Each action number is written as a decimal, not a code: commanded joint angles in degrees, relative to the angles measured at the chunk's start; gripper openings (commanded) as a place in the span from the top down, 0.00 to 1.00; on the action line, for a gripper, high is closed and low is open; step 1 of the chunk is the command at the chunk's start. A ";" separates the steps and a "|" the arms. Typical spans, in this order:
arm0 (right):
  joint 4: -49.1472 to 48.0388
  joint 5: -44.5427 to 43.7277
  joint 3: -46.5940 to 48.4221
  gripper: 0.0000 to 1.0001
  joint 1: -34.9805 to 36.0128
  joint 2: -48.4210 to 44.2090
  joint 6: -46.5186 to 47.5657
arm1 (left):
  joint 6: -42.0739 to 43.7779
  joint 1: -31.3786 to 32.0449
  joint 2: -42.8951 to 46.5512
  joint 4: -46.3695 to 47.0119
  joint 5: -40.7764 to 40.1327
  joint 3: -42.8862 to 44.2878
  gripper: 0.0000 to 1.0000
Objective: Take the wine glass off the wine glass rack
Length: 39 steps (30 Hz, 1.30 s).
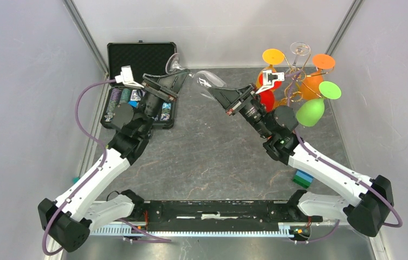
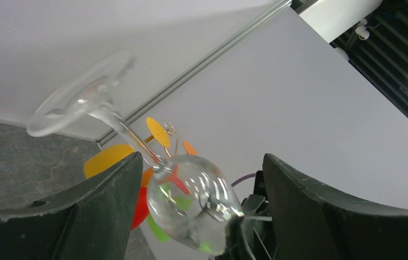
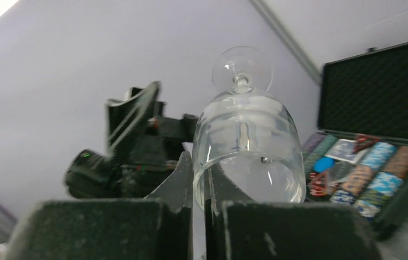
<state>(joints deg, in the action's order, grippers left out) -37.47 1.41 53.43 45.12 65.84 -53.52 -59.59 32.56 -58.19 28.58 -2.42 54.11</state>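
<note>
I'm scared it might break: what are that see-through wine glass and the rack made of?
The wine glass looks like clear glass or hard plastic: fully transparent, with glossy highlights. The rack appears to be thin gold-coloured metal wire, curled into spirals.

The clear stemmed wine glass [image 1: 207, 81] hung tilted in mid-air, apart from the rack, foot toward the far left, rim pinched by the right gripper [image 1: 219, 95]. The gold wire wine glass rack [image 1: 293, 89] stood far right, carrying orange, red and green glasses [image 1: 310, 112].
</note>
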 commanded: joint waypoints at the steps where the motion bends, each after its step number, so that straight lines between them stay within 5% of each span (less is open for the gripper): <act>1: 6.55 -6.33 3.19 1.00 -0.67 -0.43 10.88 | 6.55 0.23 4.39 -1.93 2.15 -1.24 0.13; 7: 3.80 -5.23 1.26 1.00 -0.61 0.00 11.66 | 6.07 0.23 6.00 -1.88 2.85 -5.09 0.10; 12: 11.27 -5.06 3.92 1.00 -0.37 1.71 15.22 | 10.24 0.23 8.57 -9.15 3.65 -5.33 0.09; 22: 51.95 -16.59 25.48 1.00 6.39 11.85 41.58 | 31.20 0.25 16.62 -39.07 -8.51 0.36 0.06; 28: 71.92 -19.40 40.64 1.00 6.91 22.48 51.75 | 36.62 0.27 17.14 -48.93 -11.69 2.27 0.05; 39: 84.41 -10.08 56.30 1.00 6.91 39.85 55.87 | 39.18 0.23 12.93 -62.84 -21.64 3.78 0.02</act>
<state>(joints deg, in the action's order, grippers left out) 42.59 -12.38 104.95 51.92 103.07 -0.38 -23.90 32.64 -42.89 -26.63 -17.41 55.13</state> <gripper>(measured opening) 0.048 0.981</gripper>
